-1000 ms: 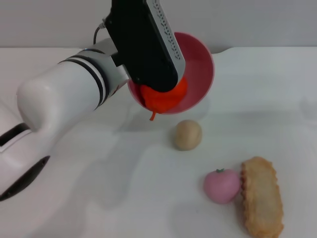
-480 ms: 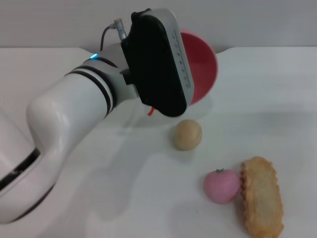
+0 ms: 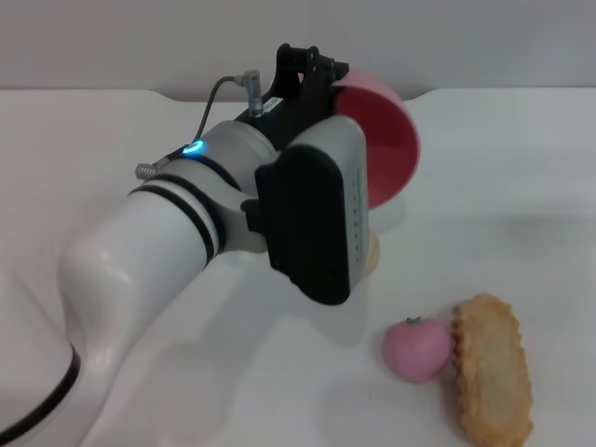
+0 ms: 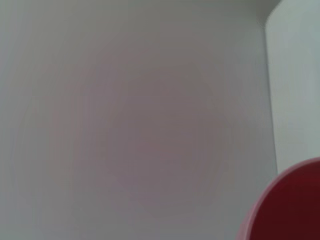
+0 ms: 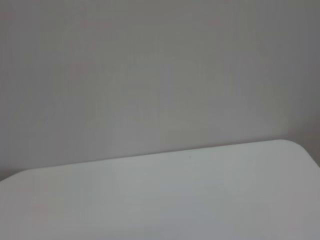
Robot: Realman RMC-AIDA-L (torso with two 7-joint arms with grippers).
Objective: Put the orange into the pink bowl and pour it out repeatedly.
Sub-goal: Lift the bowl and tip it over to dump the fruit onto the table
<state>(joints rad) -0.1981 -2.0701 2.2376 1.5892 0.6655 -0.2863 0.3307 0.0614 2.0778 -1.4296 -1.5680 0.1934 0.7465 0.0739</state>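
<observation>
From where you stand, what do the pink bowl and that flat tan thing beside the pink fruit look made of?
The pink bowl looks like smooth, glossy plastic, with an even sheen. The flat tan piece has a rough, crumbly, matte surface like a pastry crust; likely a foam or plastic toy, though I can't be sure.

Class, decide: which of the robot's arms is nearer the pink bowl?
Left. Its arm reaches right up to the pink bowl, tilted on its side; the right arm is out of sight, parked elsewhere.

The pink bowl point(image 3: 386, 140) is round, smooth and glossy — held up off the white table and tipped steeply on its side, its darker pink inside facing right in the head view. In the left wrist view only a curved piece of its rim point(image 4: 287, 207) shows. The orange is hidden — not visible in any view.
</observation>
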